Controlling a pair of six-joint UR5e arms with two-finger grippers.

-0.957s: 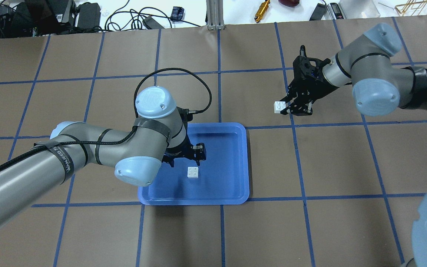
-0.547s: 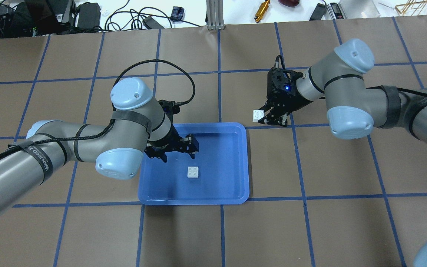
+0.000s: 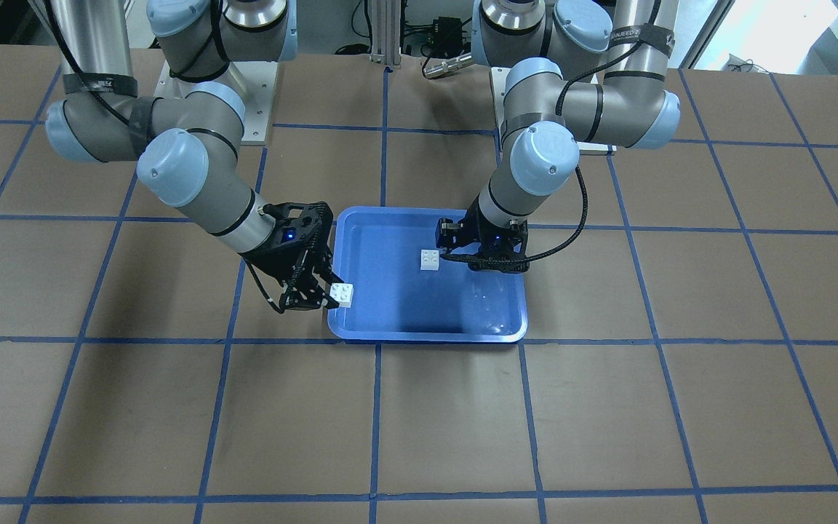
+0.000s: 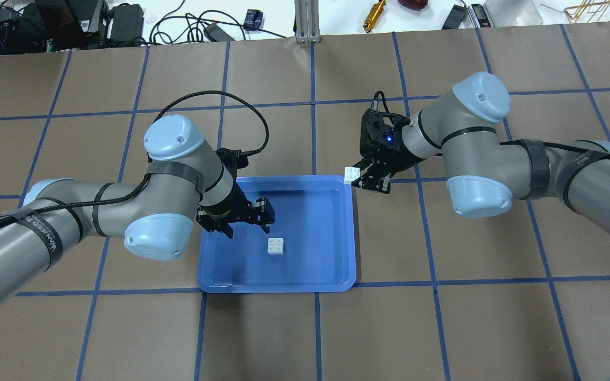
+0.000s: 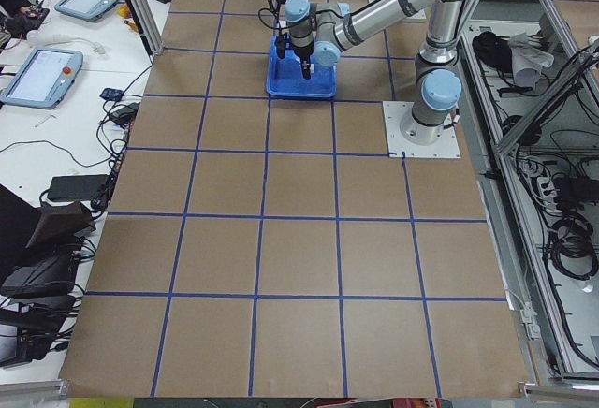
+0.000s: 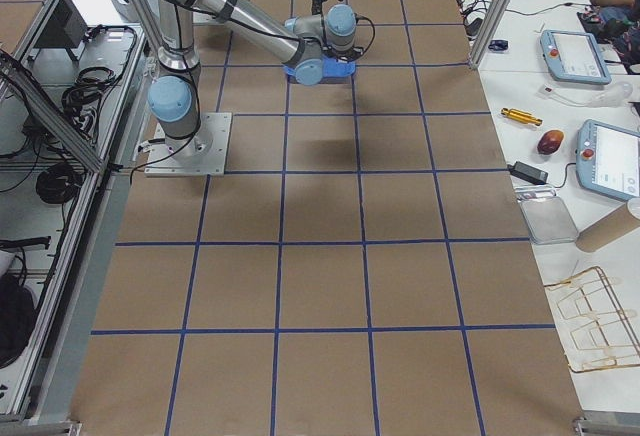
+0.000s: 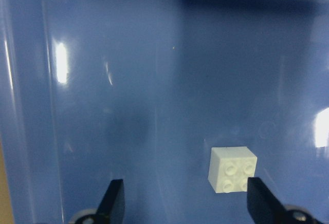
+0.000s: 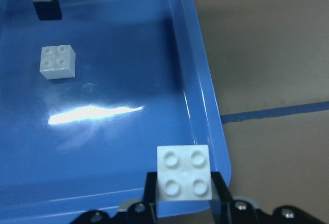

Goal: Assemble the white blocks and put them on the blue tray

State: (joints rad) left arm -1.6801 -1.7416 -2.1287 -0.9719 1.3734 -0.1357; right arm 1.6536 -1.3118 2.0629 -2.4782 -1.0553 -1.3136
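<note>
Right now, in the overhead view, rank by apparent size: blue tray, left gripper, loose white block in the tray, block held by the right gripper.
1. blue tray
2. left gripper
3. loose white block and held block: they look about alike, and the held one sits higher, nearer the camera, so unranked.

The right gripper (image 4: 358,179), jaws clamped on a white block (image 4: 351,173), swings in from the right to the blue tray's (image 4: 315,233) far right corner. The left gripper (image 4: 248,227) draws back leftward, away from the loose block (image 4: 276,246).
</note>
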